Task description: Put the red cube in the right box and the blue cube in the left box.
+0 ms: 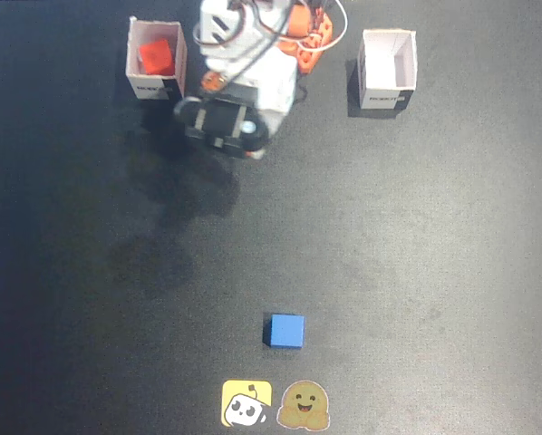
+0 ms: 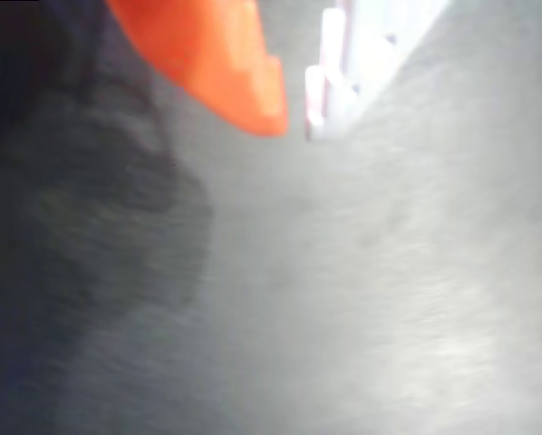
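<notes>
In the fixed view the blue cube (image 1: 286, 331) is seen on the table well apart from the gripper (image 1: 224, 127), toward five o'clock, whose jaw state cannot be told

Black table (image 1: 434, 254); blue cube (image 1: 286, 331); two boxes (image 1: 387, 68)

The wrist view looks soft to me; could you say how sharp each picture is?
Wrist view: smeared, an orange finger and a white finger only as blurs. Fixed view: sharp, with the blue cube crisp and the arm's soft shadows on the dark table.
</notes>
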Controlling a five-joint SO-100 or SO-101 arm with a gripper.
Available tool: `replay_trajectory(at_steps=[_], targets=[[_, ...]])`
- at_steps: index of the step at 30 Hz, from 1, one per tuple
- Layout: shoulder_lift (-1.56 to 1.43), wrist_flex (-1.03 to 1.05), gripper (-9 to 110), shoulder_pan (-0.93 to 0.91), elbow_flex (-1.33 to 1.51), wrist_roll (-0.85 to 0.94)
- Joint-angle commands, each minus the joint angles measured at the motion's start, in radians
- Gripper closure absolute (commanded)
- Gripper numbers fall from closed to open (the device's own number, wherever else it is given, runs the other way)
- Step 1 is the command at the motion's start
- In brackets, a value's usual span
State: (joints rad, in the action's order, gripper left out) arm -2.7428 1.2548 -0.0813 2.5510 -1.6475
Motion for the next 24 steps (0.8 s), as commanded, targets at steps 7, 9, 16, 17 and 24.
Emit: replay_trajectory(at_steps=[7,9,16,17,24], targets=[[-0.012,-0.055,101,0.094,0.018,0.075],[0.006,-0.055,101,0.103,0.008,0.081],[0.250,-0.114,101,0.114,-0.126,0.120],[0.290,-0.126,101,0.114,-0.152,0.129],[0.549,-0.221,100,0.137,-0.287,0.129]])
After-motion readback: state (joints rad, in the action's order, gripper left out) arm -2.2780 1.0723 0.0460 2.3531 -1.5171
